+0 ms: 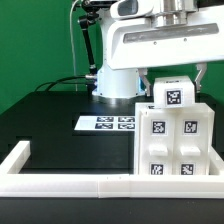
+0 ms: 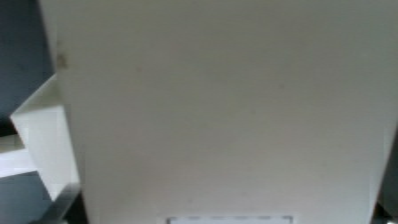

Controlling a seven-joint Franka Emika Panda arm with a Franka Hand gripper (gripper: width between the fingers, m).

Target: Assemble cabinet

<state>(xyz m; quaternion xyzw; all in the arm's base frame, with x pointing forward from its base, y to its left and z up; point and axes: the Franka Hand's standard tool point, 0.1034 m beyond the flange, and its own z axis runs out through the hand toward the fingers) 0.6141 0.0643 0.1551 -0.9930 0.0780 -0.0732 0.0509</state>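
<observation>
The cabinet (image 1: pixel 172 140) is a white boxy body with several black-and-white tags on its front, standing at the exterior view's right by the front rail. A smaller white tagged block (image 1: pixel 172 95) sits on top of it. My gripper (image 1: pixel 172 78) is straight above that block, low on it, with its fingers on either side of the block. In the wrist view a plain white face of the block (image 2: pixel 231 110) fills nearly the whole picture at very close range, and no fingers show. I cannot tell whether the gripper is open or closed on the block.
The marker board (image 1: pixel 108 124) lies flat on the black table, left of the cabinet. Long white border rails run along the front (image 1: pixel 70 184) and the left corner (image 1: pixel 14 158). The arm's white base (image 1: pixel 115 80) stands behind.
</observation>
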